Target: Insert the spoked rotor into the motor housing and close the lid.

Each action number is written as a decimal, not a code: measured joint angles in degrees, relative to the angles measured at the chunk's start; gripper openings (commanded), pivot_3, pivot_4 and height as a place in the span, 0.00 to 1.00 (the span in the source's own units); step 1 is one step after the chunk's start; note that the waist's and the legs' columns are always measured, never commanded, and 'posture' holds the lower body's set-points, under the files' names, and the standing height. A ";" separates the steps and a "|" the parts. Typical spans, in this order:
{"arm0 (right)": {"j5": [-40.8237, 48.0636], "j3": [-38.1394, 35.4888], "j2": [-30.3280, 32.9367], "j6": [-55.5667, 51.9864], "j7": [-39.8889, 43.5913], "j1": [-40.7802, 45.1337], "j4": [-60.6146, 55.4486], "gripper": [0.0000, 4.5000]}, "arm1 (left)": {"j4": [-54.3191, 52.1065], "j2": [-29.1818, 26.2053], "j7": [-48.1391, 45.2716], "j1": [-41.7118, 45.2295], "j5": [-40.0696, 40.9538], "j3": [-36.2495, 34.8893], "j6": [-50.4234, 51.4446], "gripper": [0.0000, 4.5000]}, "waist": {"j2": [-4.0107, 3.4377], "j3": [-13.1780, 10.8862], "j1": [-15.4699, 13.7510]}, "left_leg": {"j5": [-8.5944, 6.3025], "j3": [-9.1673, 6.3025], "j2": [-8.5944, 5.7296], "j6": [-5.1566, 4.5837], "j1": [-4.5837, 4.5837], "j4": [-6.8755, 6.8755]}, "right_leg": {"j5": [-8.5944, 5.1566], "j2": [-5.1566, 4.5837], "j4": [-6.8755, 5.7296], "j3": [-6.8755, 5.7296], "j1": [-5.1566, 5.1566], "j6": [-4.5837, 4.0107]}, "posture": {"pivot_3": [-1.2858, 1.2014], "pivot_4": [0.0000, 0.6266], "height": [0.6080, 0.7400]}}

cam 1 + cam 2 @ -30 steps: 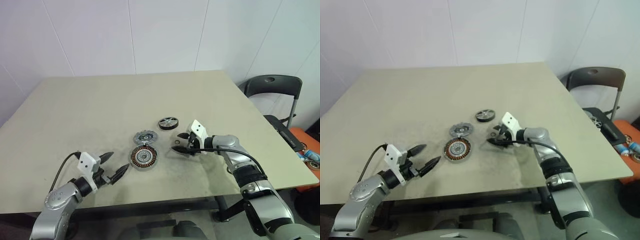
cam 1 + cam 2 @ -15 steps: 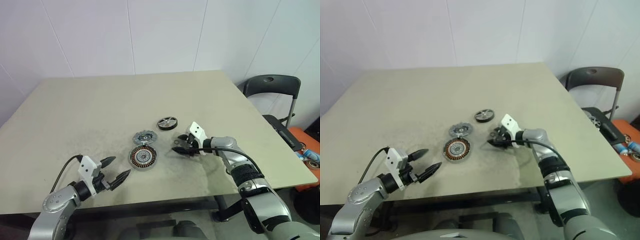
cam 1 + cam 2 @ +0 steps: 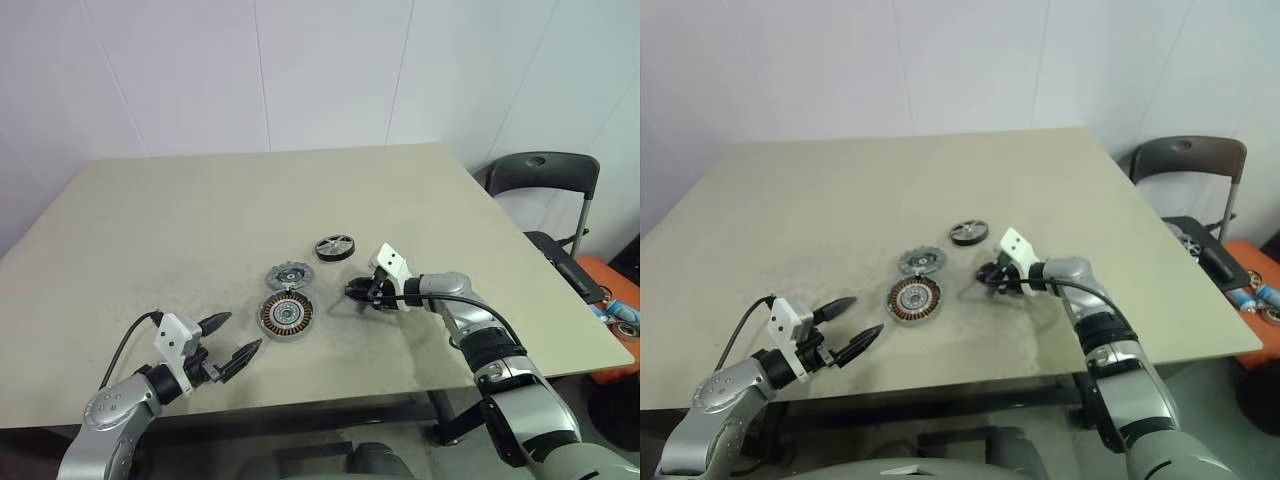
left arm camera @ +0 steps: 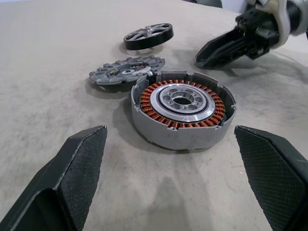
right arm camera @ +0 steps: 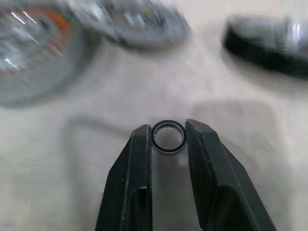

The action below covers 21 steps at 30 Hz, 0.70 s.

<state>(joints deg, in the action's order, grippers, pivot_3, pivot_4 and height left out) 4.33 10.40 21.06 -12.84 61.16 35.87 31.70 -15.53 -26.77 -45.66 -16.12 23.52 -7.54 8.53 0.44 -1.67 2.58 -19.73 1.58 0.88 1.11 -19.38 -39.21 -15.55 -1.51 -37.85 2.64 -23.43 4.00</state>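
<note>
From the head views, three parts lie close together near the middle of the bench (image 3: 150,220): the motor housing (image 3: 288,315) nearest the robot, open side up with its copper windings showing, the lid (image 3: 290,275) flat just behind it, and the spoked rotor (image 3: 336,246) a little further back and to the right. Laid out like that, each part can be taken from above in turn. The right hand (image 3: 356,292) is low over the bench just right of the housing, with the rotor just beyond it. The left hand (image 3: 232,341) hangs near the front edge with its fingers spread wide, holding nothing and aimed toward the housing.

In the left wrist view, the housing (image 4: 183,113) sits squarely between the two parted fingers (image 4: 72,173) but well ahead of them, not touched. The lid (image 4: 127,72) lies behind it on the bench, and the rotor (image 4: 148,36) is beyond that.

In the right wrist view, the fingers (image 5: 139,163) have drawn in around a small dark washer ring (image 5: 168,137); they look to be pinching it, though I can't be sure it is off the bench. The rotor (image 5: 267,45) lies ahead and off to one side, apart from this hand, so to my eye the rotor's turn has not come yet.
</note>
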 measured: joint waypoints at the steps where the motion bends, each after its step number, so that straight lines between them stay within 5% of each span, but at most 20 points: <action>1: 0.76 0.28 0.31 -1.66 1.19 -0.01 -2.85 0.15 | 0.17 -0.06 -0.24 -0.01 0.00 -0.01 -0.27 1.00 | -0.01 -0.01 -0.03 | 0.00 0.00 0.00 0.00 0.00 0.01 | 0.00 0.00 0.01 0.00 0.00 0.00 | 0.52 0.00 1.00; 8: 3.92 5.02 -0.41 -14.10 4.83 0.20 -18.09 0.15 | 0.96 -0.13 -1.36 -0.01 -0.37 0.07 -1.50 1.00 | 0.00 0.00 -0.12 | 0.00 -0.02 0.01 0.00 0.01 0.00 | 0.00 -0.03 0.01 -0.02 0.02 0.00 | 0.52 0.00 1.00; 21: 3.74 11.64 -6.61 -18.97 2.23 2.70 -19.86 0.15 | 0.92 -0.13 -1.77 -1.13 -0.37 0.16 -1.84 1.00 | 0.00 -0.01 -0.05 | 0.00 -0.03 0.01 0.00 -0.01 0.01 | 0.00 -0.03 0.05 -0.05 -0.01 0.00 | 0.52 0.00 1.00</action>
<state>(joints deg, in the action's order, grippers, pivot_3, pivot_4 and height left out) 8.07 22.04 14.45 -31.81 63.38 38.57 11.84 -14.61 -26.90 -47.43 -17.26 23.15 -7.38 6.69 0.44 -1.68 2.52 -19.73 1.55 0.89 1.11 -19.39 -39.21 -15.56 -1.54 -37.81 2.60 -23.43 4.00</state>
